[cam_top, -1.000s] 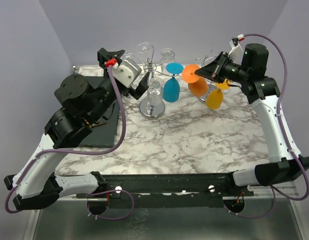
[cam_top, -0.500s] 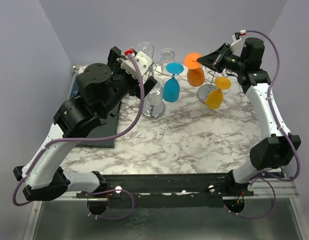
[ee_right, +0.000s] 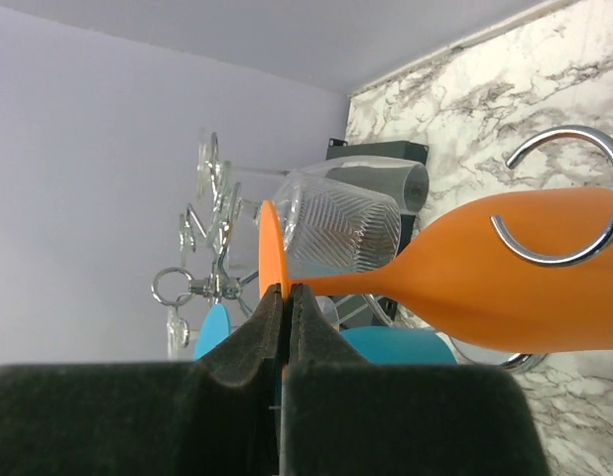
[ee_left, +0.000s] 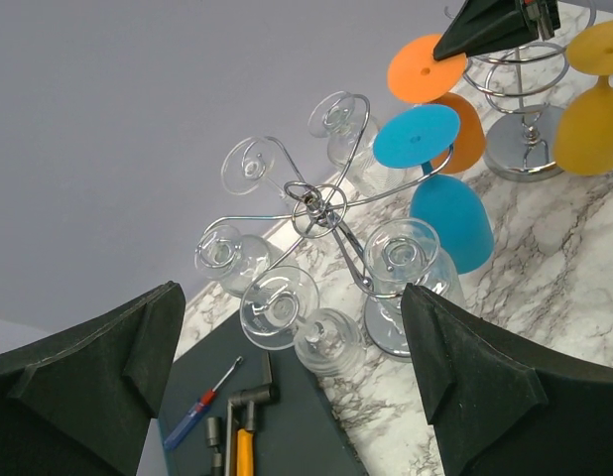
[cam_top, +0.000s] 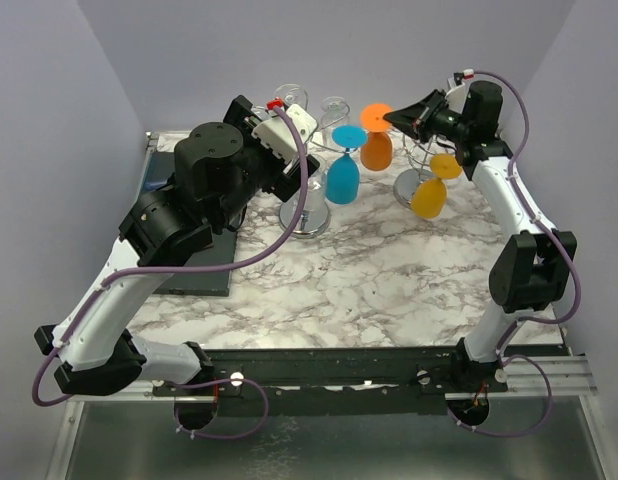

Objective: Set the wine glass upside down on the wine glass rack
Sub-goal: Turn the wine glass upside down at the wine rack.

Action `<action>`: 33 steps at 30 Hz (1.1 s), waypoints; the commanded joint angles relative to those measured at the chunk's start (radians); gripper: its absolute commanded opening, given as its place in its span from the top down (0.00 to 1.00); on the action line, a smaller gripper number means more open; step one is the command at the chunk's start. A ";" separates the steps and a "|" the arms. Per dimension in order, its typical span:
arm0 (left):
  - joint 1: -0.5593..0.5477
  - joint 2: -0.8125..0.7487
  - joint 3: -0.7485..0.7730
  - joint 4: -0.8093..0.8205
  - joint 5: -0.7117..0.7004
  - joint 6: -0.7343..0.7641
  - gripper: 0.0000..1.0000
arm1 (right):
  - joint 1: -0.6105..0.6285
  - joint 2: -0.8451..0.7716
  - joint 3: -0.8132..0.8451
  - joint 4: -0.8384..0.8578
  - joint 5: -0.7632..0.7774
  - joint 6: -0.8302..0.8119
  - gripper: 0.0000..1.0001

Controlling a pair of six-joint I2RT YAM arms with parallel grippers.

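1. My R jaws (ee_right: 285, 297) are clamped on the foot-disc rim of the orange opaque wine glass (ee_right: 505, 278). The glass hangs bowl-down in the air, just beside the chrome wire rack w/ round base (cam_top: 410, 184), and isn't hooked yet.
2. My L jaws (ee_left: 289, 291) are wide apart and hold nothing. They hover over the second chrome rack, full of clear glasses (ee_left: 316, 203).
3. Step in hand, my guess: feed the stem through the gap of an open wire loop (ee_right: 559, 198) so the foot sits on top of the wire.
4. To do it well:
   - In the wrist view the loop overlaps the bowl, and I can't tell the depth.
   - Line up stem, not bowl, w/ the gap.
   - Keep the foot level and go slow.
5. The pinch is on a thin rim only, so the glass could pivot. No jerks.
6. Room:
   - The yellow hanging wine glass (cam_top: 429, 196) is on the same rack, on the near side.
   - The blue upside-down wine glass (cam_top: 342, 178) is just beside the orange bowl on the L.
   - The wall is close behind.
   - The white marble bench (cam_top: 389, 270) is open toward me, which gives the best retreat path.
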 commanded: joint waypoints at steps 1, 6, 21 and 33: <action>0.005 -0.017 0.011 -0.013 -0.026 -0.001 0.01 | -0.003 0.001 -0.025 0.171 0.001 0.064 0.99; 0.005 -0.014 0.009 -0.011 -0.029 -0.001 0.01 | -0.003 0.012 -0.017 0.173 0.079 0.056 1.00; 0.005 -0.017 0.012 -0.001 -0.015 0.000 0.01 | 0.012 0.005 -0.159 0.297 0.203 0.133 0.99; 0.005 -0.030 0.002 0.007 -0.012 -0.002 0.01 | 0.028 -0.048 -0.290 0.414 0.344 0.210 1.00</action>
